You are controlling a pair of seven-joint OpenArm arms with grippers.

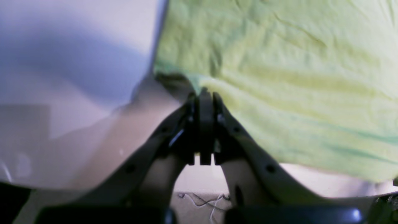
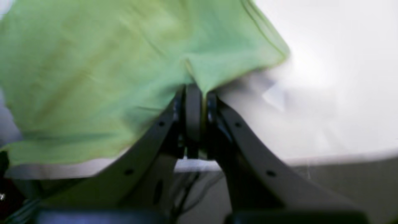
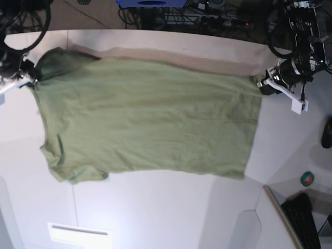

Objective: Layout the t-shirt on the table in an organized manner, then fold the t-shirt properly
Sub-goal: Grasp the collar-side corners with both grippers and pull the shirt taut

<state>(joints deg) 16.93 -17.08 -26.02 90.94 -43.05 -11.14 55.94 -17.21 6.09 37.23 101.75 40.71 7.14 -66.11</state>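
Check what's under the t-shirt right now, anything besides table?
Only the white table shows around the t-shirt, which lies spread across it. The left gripper and right gripper each pinch an edge. Whatever lies beneath the fabric is covered.

One t-shirt [image 3: 145,119], olive green, is spread on one white tabletop [image 3: 166,212]. Two arms appear, each with one tool: the left tool [image 3: 261,82] at the base view's right and the right tool [image 3: 32,75] at its left, two tools in all. On the tabletop at the base view's right lie one dark object [image 3: 303,218] and one small round green object [image 3: 307,179].
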